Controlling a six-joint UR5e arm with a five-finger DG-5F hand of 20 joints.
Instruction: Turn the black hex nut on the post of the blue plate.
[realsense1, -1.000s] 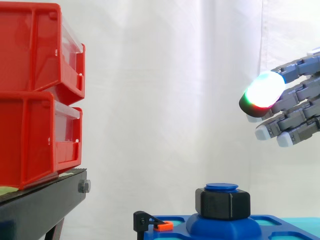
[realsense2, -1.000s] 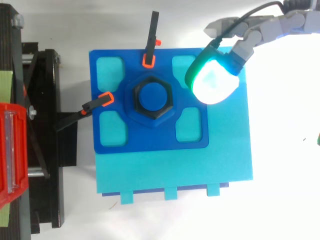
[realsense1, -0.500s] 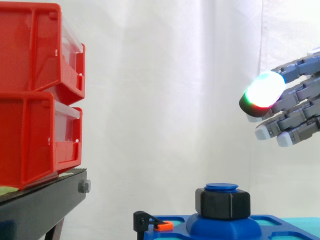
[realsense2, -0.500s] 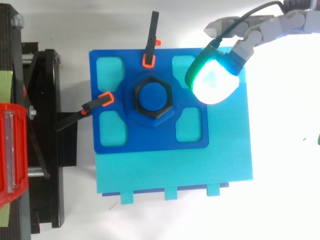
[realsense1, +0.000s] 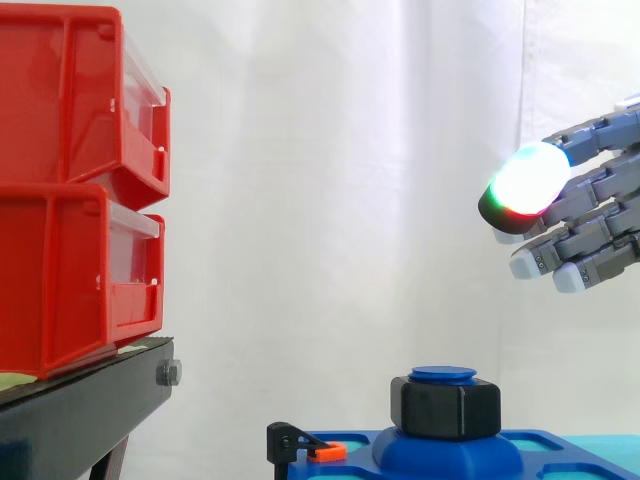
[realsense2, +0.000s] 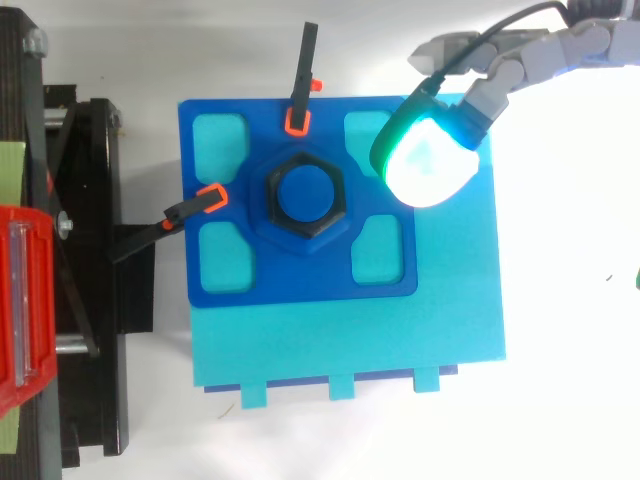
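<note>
A black hex nut (realsense1: 445, 408) (realsense2: 305, 203) sits on the blue post (realsense2: 306, 192) at the middle of the blue plate (realsense2: 230, 205). The post's round top (realsense1: 443, 375) shows above the nut. My hand (realsense1: 590, 215) hangs well above the plate and to the right of the nut, apart from it. Its fingers are straight and relaxed, holding nothing. One fingertip pad (realsense1: 528, 182) (realsense2: 428, 165) glows white with green and red edges. In the top view that pad hovers over the plate's upper right corner.
The blue plate rests on a cyan base (realsense2: 440, 320). Two black clamps with orange tips (realsense2: 297, 95) (realsense2: 175, 218) hold the plate at its top and left edges. Stacked red bins (realsense1: 75, 185) stand on a black stand (realsense1: 90, 415) at the left.
</note>
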